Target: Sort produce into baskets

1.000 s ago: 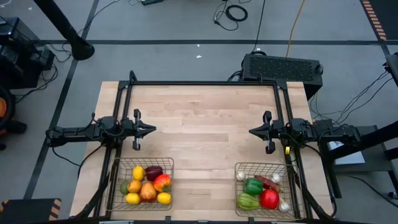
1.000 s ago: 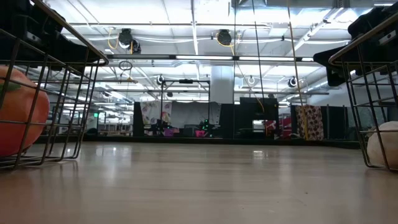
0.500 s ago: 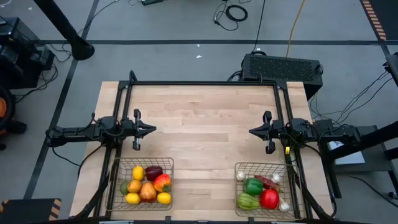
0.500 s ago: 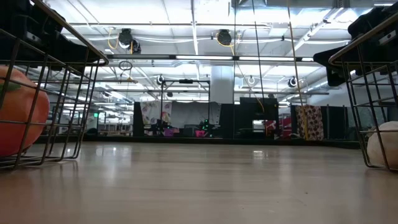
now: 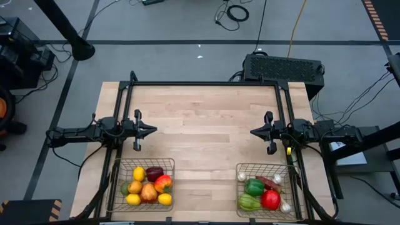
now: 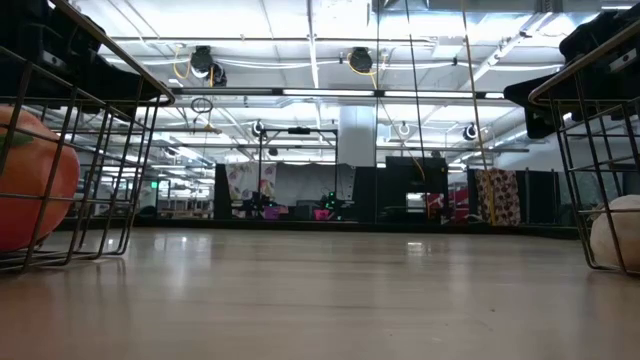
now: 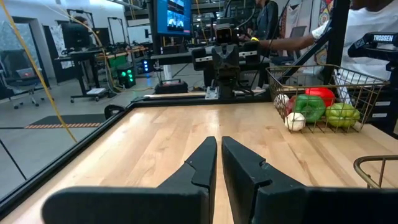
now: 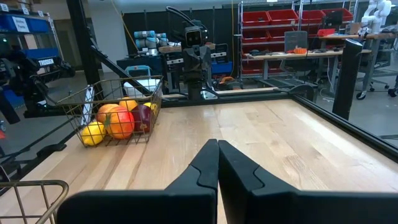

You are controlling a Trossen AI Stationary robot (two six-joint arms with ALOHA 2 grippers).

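Both baskets (image 5: 140,182) (image 5: 264,187) lay long axis across the wooden table (image 5: 203,125), produce inside. Left tool (image 5: 151,130) nearly closed, right tool (image 5: 254,132) closed, both empty. Workshop behind.

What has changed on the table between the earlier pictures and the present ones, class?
Nothing has visibly changed. The left gripper and right gripper stay shut and empty over the pale wooden table. The left dark wire-mesh basket keeps its yellow lemons, oranges and red apple; the right dark wire-mesh basket keeps its green peppers, red pieces and white garlic.
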